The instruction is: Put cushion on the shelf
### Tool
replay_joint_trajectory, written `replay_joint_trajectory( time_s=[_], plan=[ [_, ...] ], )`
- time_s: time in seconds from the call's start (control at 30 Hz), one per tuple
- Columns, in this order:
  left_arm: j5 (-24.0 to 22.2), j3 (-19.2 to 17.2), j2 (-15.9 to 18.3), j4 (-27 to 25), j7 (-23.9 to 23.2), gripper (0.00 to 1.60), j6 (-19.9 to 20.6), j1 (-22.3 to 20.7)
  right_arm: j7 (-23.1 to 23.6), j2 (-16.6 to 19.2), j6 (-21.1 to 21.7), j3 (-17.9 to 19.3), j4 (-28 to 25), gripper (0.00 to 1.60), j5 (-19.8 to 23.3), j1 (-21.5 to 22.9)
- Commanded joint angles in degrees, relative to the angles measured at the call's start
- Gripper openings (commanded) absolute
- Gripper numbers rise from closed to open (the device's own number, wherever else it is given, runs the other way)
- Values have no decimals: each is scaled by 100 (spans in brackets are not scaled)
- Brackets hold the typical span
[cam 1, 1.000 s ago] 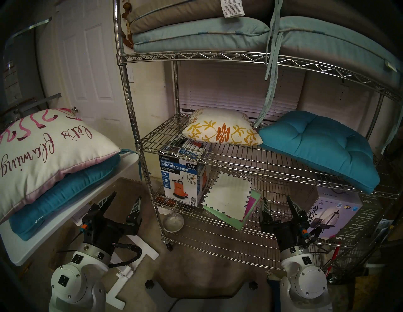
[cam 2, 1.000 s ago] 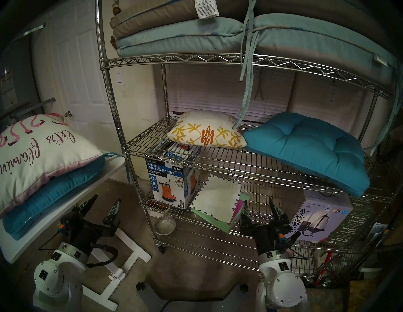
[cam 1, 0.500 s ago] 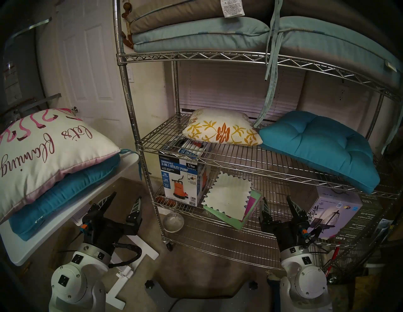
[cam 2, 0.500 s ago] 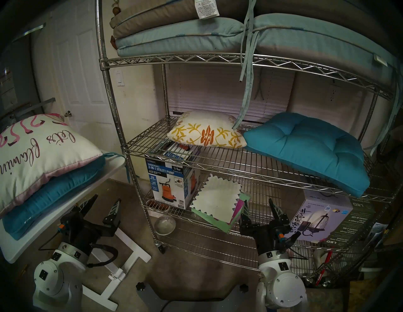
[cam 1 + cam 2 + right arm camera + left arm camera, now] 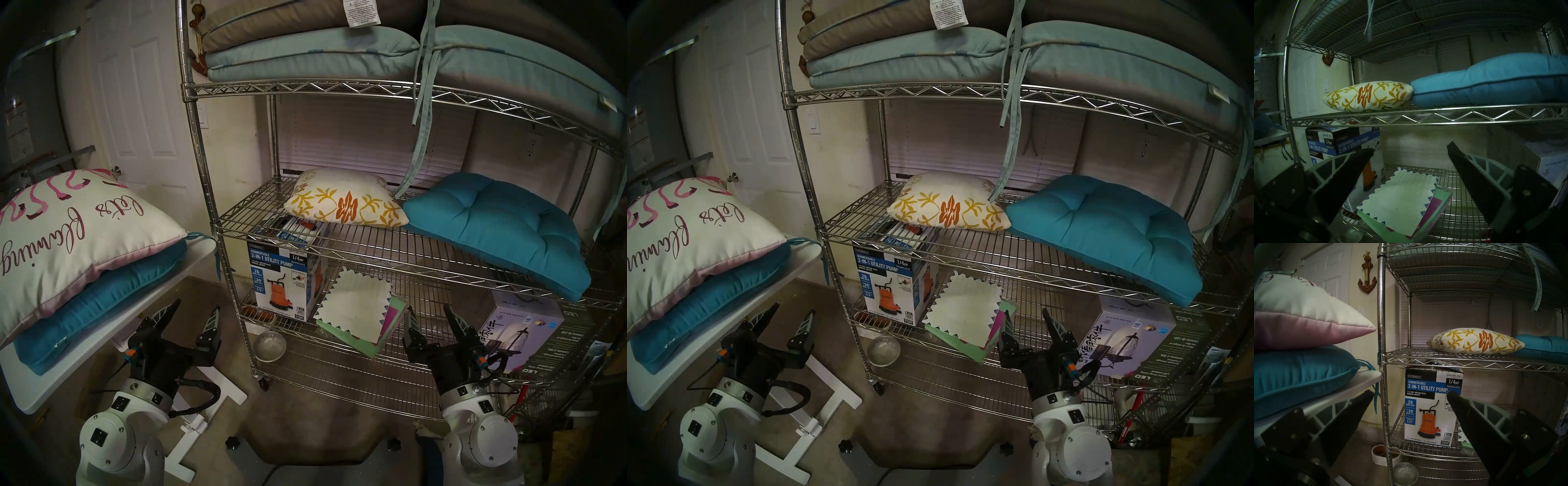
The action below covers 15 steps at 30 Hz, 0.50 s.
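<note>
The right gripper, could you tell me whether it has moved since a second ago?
Yes, slightly: the right gripper, open and empty, has shifted a touch up and sideways, near the lantern box.

We see the chrome wire shelf point(image 5: 339, 244) ahead of our open, empty right gripper point(image 5: 428, 309), its middle tier above the fingertips. The flamingo cushion point(image 5: 68, 237) lies atop a teal cushion point(image 5: 101, 305) up left of our open left gripper point(image 5: 195, 307), apart from it.

Head views downward; wrists level, shelf point(image 5: 373, 244) shared.
</note>
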Motion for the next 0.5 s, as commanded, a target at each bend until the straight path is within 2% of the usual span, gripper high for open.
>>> replay_joint_trajectory(
  time_s=[0.0, 0.07, 0.47],
  plan=[
    [1, 2, 6, -95, -8, 160, -13, -5, 204, -42, 410, -165, -656, 160, 452, 19],
    [1, 2, 6, -95, -8, 160, -13, -5, 245, -10, 591, -200, -761, 160, 496, 59],
    [0, 2, 6, -95, -7, 160, -13, -5, 136, 109, 1849, -465, -1114, 160, 1595, 478]
  ],
)
